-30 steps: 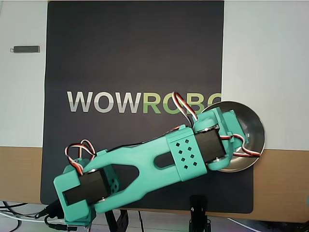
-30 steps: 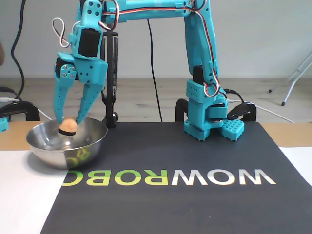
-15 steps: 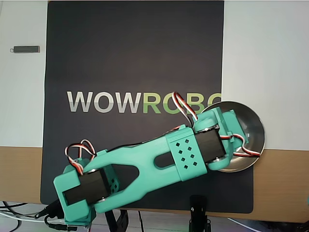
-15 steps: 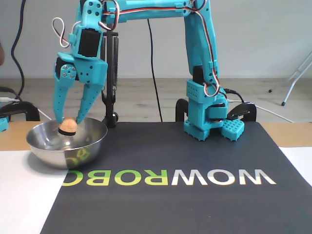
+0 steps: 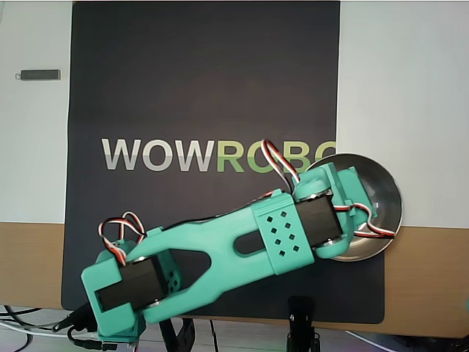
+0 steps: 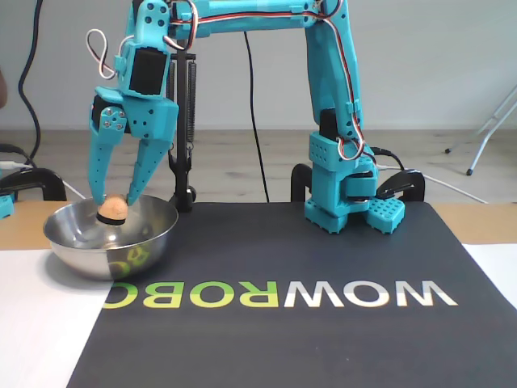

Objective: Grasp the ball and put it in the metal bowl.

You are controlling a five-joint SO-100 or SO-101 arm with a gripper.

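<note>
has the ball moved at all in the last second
No. In the fixed view the ball sits between the tool's fingertips just above the metal bowl's rim, the same spot against the rim as before.

In the overhead view the ball is being hidden entirely by the arm (image 5: 242, 249), which is also covering much of the metal bowl (image 5: 388, 198).

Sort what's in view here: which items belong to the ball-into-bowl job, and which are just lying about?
Job:
- ball, between the fingertips of the gripper, over the bowl
- metal bowl

Lying about:
- black WOWROBO mat
- small dark bar on the white surface, left in the overhead view
- black clamp at the table's far edge
</note>
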